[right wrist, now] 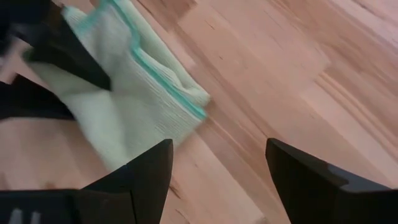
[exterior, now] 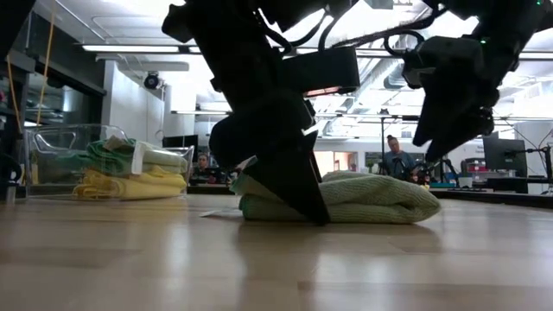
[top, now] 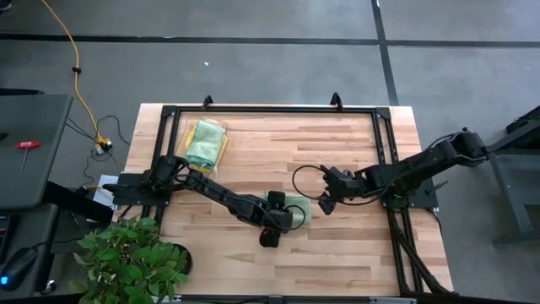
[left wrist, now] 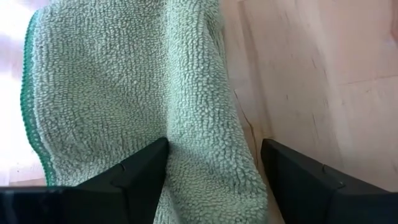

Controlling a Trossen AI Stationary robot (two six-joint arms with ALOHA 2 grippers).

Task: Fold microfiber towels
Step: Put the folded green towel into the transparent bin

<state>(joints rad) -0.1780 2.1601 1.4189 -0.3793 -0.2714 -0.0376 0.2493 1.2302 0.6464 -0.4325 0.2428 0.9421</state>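
A folded pale sage green microfiber towel (top: 295,207) is seen mid-table, at about 5 o'clock from the stacked towels in the clear bin (top: 205,143). It's straddled by the left gripper (top: 278,221), fingers spread wide. The right gripper (top: 327,201) is parked at its 3 o'clock, fingers apart, nothing held.

We are seeing two matte black jointed arms, left arm (top: 211,190) and right arm (top: 422,165); a thin black cable (top: 305,173) is looping off the right arm's wrist; wedge-shaped black fingers (left wrist: 134,177) are tapering on the left gripper (left wrist: 214,180); right gripper (right wrist: 217,180) fingers are looking identical.
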